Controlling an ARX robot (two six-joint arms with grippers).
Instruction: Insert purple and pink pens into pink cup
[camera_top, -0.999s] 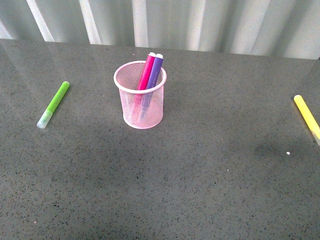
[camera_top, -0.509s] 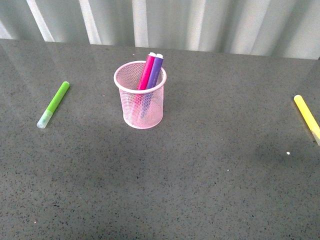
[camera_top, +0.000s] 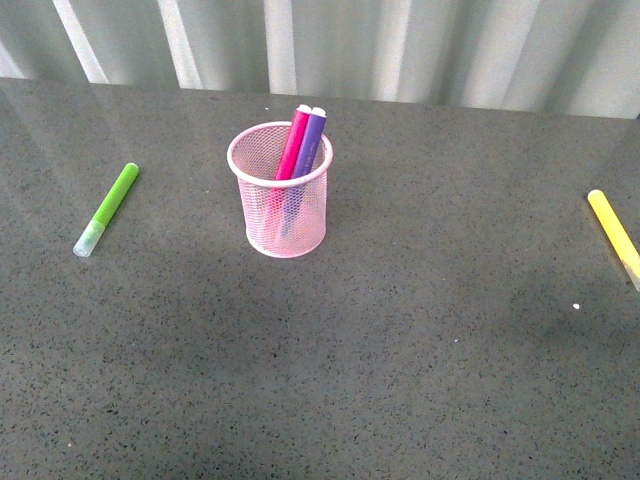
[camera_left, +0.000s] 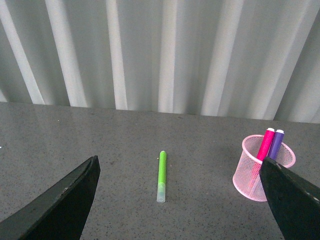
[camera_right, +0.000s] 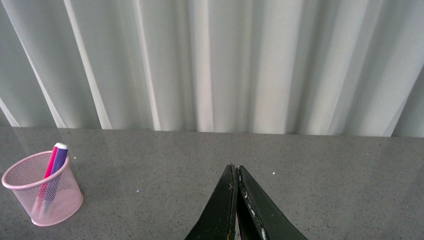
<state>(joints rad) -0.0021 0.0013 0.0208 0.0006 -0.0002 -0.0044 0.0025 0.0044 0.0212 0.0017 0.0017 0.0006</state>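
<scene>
The pink cup stood upright on the grey surface, left of centre and toward the far side, with the 2 task pens inside it: the pink pen and the purple pen leaned side by side, touching, against the far-right part of the rim, their long axes tilted up and to the right. By that look the task seemed finished. No arm showed in the front view. The left end effector was spread wide and held nothing; the cup lay ahead of it and off to its right, past the green marker. The right end effector had its fingers pressed together with nothing between them; the cup lay ahead and well to its left. The left arm seemed nearer to the cup. A yellow marker lay at the right edge.
</scene>
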